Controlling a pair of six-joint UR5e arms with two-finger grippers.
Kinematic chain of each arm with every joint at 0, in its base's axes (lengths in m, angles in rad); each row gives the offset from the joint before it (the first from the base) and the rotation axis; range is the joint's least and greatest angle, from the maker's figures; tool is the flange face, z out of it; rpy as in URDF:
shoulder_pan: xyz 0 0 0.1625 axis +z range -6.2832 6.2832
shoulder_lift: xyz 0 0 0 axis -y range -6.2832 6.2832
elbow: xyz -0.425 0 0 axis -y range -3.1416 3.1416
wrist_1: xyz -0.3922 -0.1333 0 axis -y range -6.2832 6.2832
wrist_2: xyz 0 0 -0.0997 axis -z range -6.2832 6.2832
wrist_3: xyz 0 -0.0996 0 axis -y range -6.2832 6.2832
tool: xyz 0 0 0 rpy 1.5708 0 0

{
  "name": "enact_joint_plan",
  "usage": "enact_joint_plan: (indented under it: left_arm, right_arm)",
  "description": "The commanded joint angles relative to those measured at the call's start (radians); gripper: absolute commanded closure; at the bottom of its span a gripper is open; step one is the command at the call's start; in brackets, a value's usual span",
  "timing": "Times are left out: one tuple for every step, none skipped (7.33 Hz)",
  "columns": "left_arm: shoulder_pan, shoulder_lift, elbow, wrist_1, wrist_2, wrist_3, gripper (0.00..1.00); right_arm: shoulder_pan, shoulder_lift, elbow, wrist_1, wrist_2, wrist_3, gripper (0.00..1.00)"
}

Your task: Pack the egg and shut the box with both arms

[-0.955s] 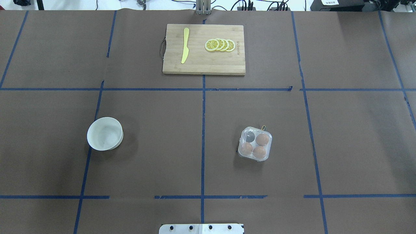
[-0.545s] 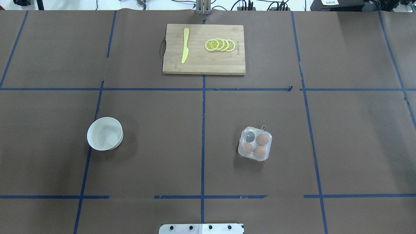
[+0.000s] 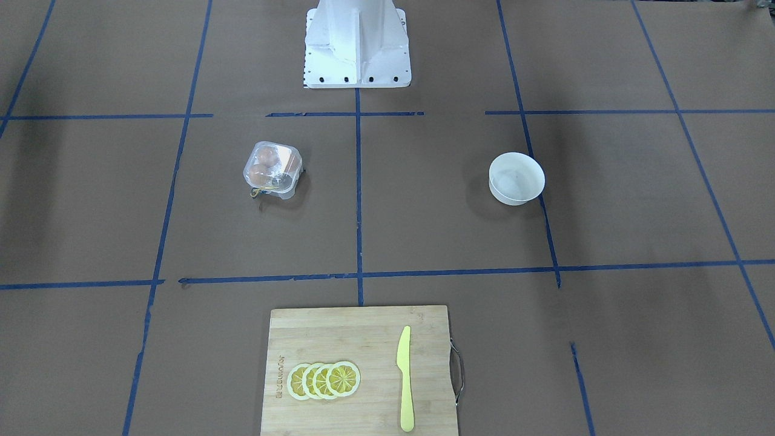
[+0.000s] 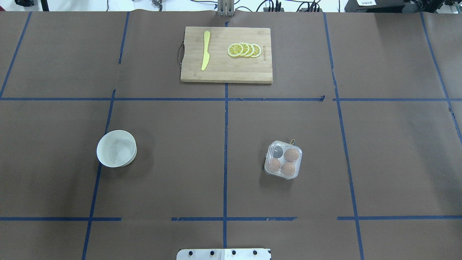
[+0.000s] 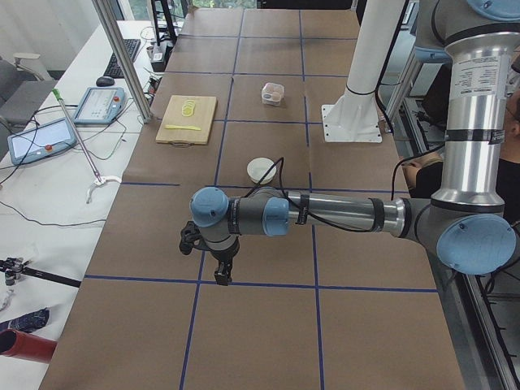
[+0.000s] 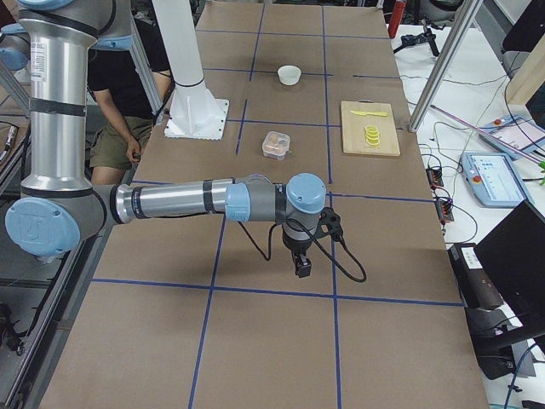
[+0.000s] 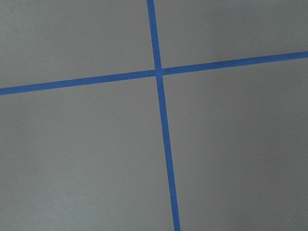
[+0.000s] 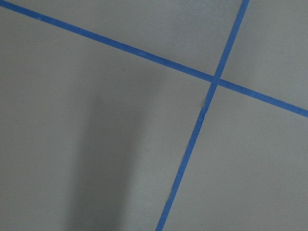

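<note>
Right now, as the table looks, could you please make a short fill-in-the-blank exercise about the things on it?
1. The box holds ___ brown eggs.
2. On the cutting board, beside the lemon slices, lies a yellow ___.
3. The white bowl stands on the robot's ___ side of the table.
Missing words: three; knife; left.

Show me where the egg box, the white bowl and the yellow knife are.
egg box (image 4: 277, 149), overhead view, on its one empty cup.
white bowl (image 4: 116, 150), overhead view, on its bare inside.
yellow knife (image 4: 205, 50), overhead view, on its middle.
</note>
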State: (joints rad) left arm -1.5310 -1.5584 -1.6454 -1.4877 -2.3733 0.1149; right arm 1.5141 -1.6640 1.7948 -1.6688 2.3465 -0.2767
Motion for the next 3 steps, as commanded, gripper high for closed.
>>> enact_joint_plan:
  left_arm:
    - [0.0,-0.006,0.001,-0.002,-0.001,0.003,0.0]
    - [-0.012,-0.008,-0.007,-0.002,-0.003,0.005,0.0]
    - [-0.058,-0.02,-0.008,-0.002,-0.003,0.008,0.0]
  right_arm:
    - [0.0,0.003,-0.002,0.0,0.002,0.002,0.0]
    - [0.0,0.001,0.0,0.001,0.004,0.002,0.0]
    - [0.0,0.009,0.006,0.001,0.008,0.004,0.0]
